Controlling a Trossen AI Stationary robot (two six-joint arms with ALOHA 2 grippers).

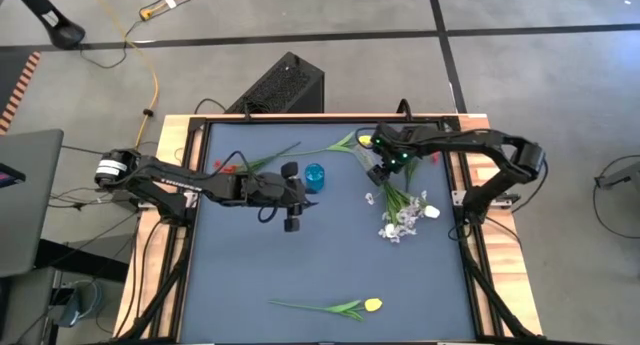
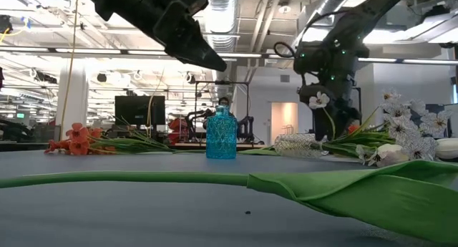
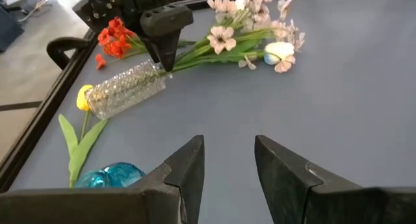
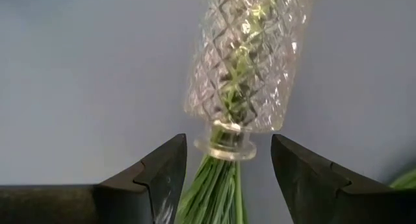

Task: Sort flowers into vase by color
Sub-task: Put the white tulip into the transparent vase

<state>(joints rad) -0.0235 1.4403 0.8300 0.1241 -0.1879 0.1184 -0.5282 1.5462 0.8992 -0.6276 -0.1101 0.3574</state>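
The flowers judge as light and limp: thin green stems that bend, blossoms that crush, so the stems are the place to pinch, low and well clear of the heads. The clear cut-glass vase (image 3: 125, 87) looks hard, slick and apt to roll; it lies on its side near the tabletop's far right corner with a bunch of stems run into its mouth.

The white-pink spray bunch (image 1: 402, 217) spreads from it along the right edge, a white tulip (image 3: 279, 52) among it. Red blossoms (image 2: 74, 139) lie near the far edge, one yellow tulip (image 1: 371, 305) near the near edge. A small blue vase (image 1: 314, 177) stands upright mid-table.

The right gripper (image 4: 227, 169) hangs parted around the vase mouth, gripping nothing. The left gripper (image 3: 227, 165) hovers parted and empty beside the blue vase.
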